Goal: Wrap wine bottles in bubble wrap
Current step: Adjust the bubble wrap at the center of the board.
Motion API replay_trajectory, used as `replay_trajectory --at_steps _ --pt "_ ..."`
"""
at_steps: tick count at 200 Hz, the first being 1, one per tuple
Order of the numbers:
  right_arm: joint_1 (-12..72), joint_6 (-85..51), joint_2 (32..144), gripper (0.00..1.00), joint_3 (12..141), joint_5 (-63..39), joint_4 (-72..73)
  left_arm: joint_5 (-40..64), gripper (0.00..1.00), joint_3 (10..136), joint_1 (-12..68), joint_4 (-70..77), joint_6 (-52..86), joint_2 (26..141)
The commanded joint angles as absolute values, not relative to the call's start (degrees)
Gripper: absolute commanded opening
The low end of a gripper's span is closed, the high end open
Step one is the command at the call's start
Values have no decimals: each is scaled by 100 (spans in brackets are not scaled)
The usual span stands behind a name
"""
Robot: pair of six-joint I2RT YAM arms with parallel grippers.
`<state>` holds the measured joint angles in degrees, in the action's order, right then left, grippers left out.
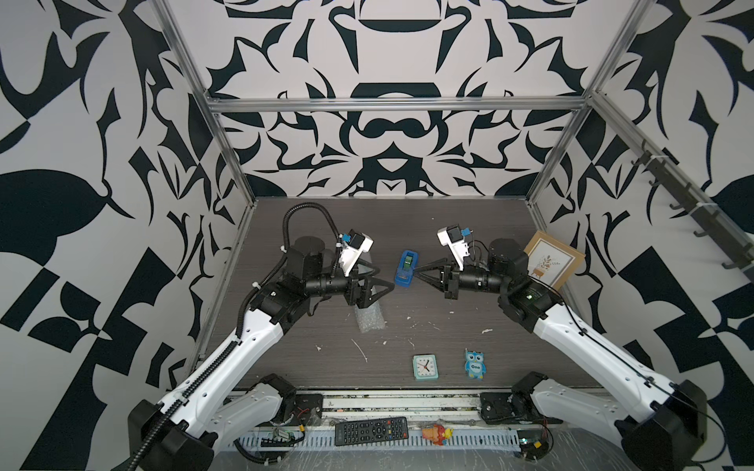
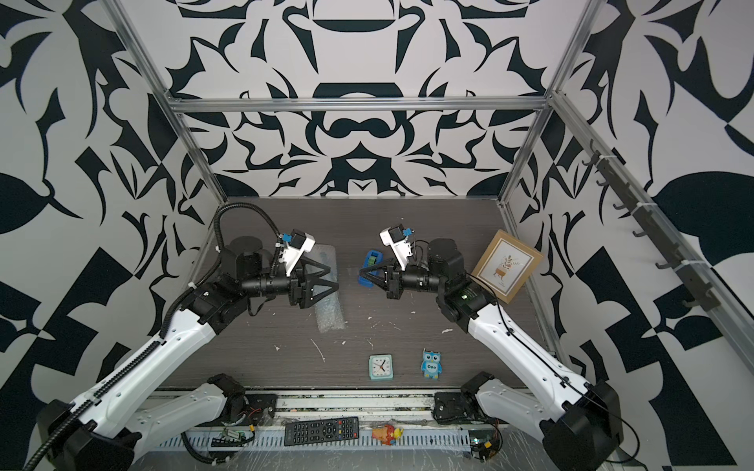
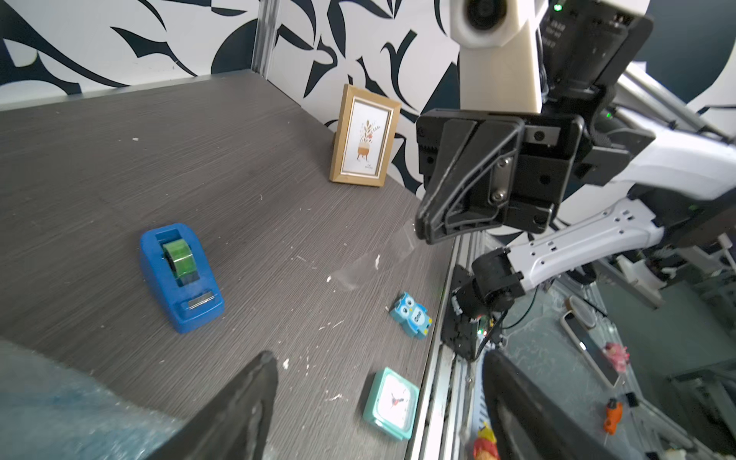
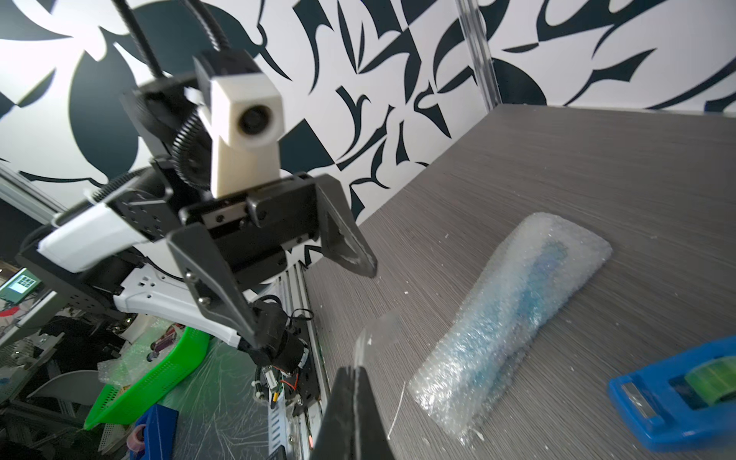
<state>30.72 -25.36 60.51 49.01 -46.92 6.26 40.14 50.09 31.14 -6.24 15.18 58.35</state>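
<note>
One wine bottle (image 4: 545, 278) lies rolled inside the bubble wrap (image 4: 498, 330), left of the desk's middle. Your left hand (image 4: 310, 304) hovers wide and empty over it; your right hand (image 3: 425, 234) pinches a clear tape strip (image 3: 374, 261). Sealing seems next: press that strip across the wrap's seam.

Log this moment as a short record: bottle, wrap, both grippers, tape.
bottle: lying on the table, rolled inside the bubble wrap, blue showing through
left gripper: open, empty, clear of the bubble wrap
right gripper: shut on a clear tape strip
tape dispenser: on the table, beside the wrapped bottle
</note>
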Motion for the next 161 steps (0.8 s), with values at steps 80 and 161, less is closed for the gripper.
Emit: replay_trajectory --at_steps 80,161 --pt "3059 -3450 6250 0 5159 -5212 2024 5379 86 4232 2840 4314 5076 6746" --pt "3059 -3555 6350 0 5133 -5074 2241 5588 63 4002 2727 5289 5787 7019"
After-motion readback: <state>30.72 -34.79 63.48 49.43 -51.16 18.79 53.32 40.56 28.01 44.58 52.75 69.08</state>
